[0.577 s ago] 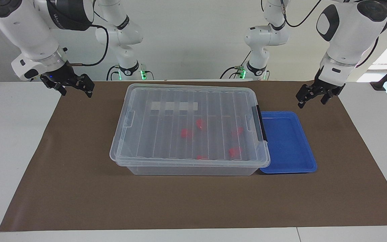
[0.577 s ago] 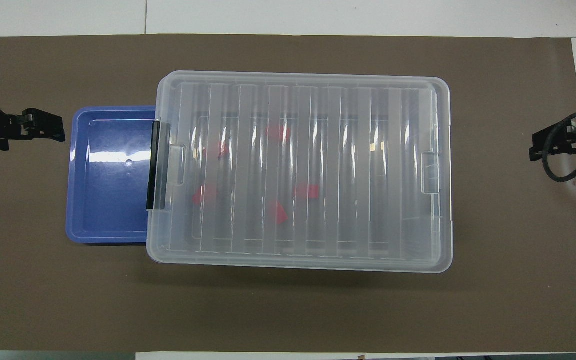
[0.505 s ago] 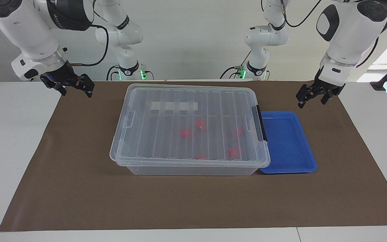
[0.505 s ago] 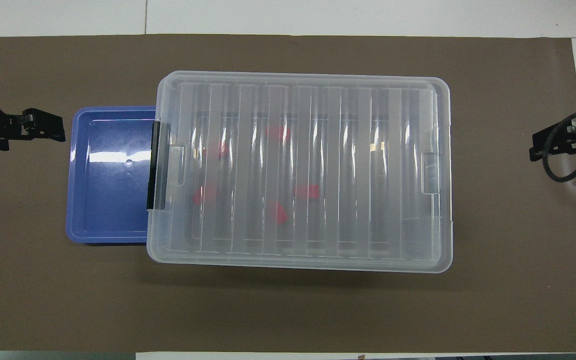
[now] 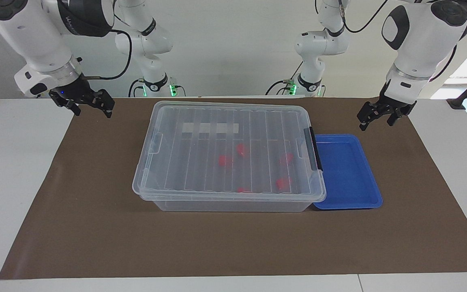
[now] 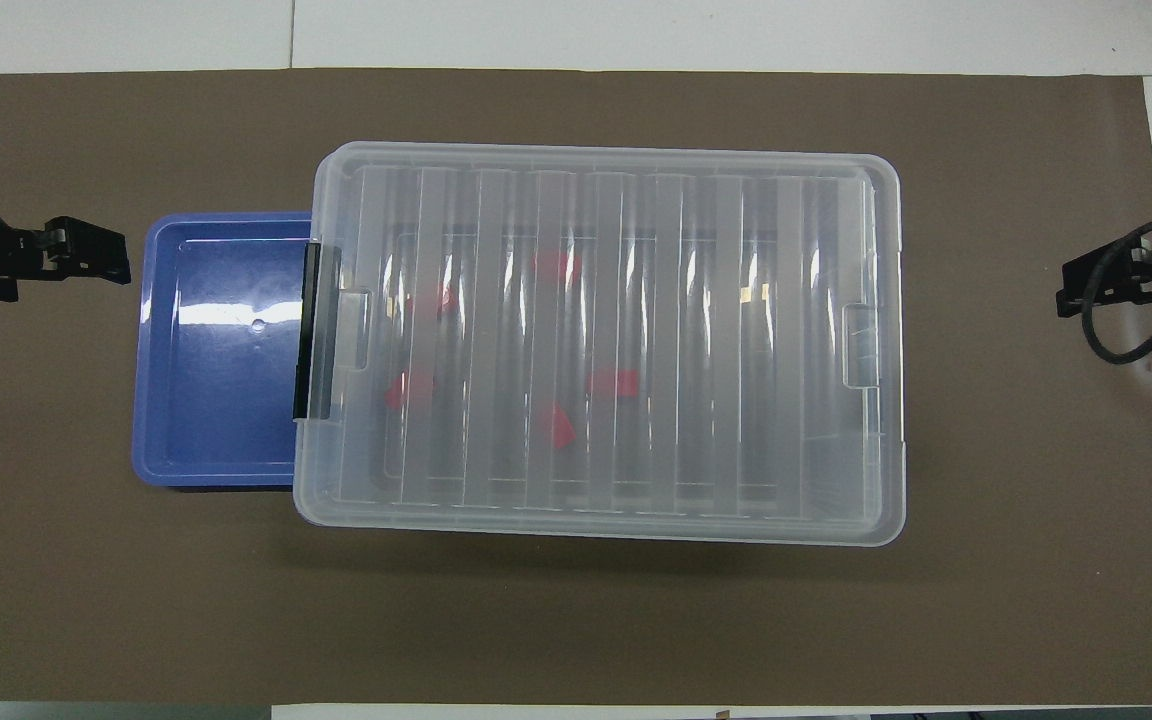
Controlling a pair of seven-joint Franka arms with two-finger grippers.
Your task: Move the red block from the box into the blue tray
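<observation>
Barely shifted since a moment ago: right gripper (image 5: pixel 91 104) at ten o'clock of clear ribbed-lidded box (image 5: pixel 228 152), open, empty. Left gripper (image 5: pixel 380 116) at one o'clock of blue tray (image 5: pixel 349 172), open, empty. Red blocks (image 5: pixel 225 160) blurred under lid; tray bare, partly overlapped by box.

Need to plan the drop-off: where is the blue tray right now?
The blue tray lies on the brown mat at the left arm's end of the table, tucked against the latch end of the clear box.
</observation>
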